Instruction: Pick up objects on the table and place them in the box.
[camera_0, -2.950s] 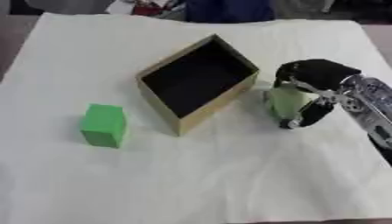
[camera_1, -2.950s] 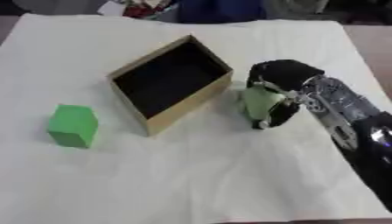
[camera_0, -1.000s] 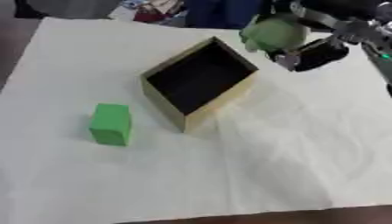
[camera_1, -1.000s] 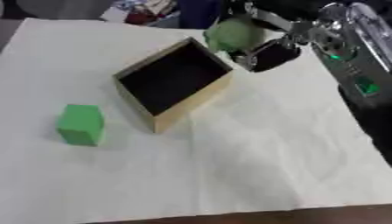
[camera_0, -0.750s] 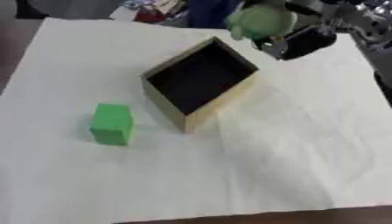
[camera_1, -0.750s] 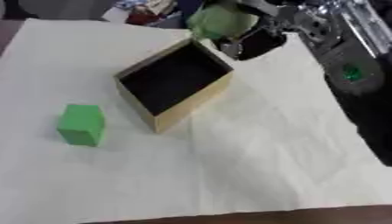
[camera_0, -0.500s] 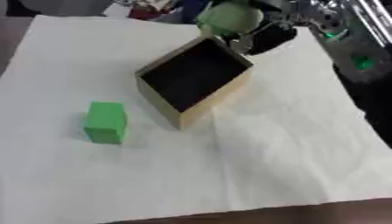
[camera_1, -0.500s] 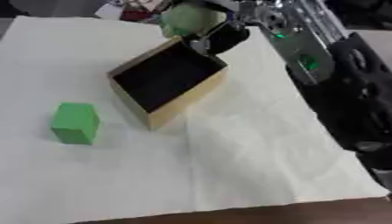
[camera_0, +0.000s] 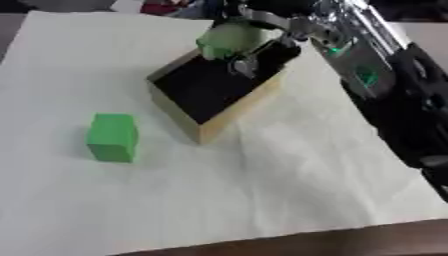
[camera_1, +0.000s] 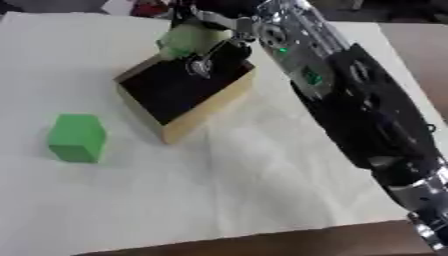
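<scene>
My right hand (camera_0: 262, 42) hangs over the far part of the open box (camera_0: 206, 129), shut on a pale green rounded object (camera_0: 226, 41). The box is tan outside with a dark inside and stands askew near the middle of the white cloth. A bright green cube (camera_0: 112, 137) sits on the cloth to the left of the box, well apart from the hand. My right arm (camera_1: 350, 110) reaches in from the lower right. My left hand shows in neither view.
The white cloth (camera_0: 262, 200) covers the table, with brown table edge (camera_0: 350, 242) showing along the bottom. Dark and red things (camera_0: 162, 7) lie beyond the cloth's far edge.
My right hand carried the pale green object up from the cloth right of the box, then leftward, and it is now over the box's inside. The camera view shifted too.
</scene>
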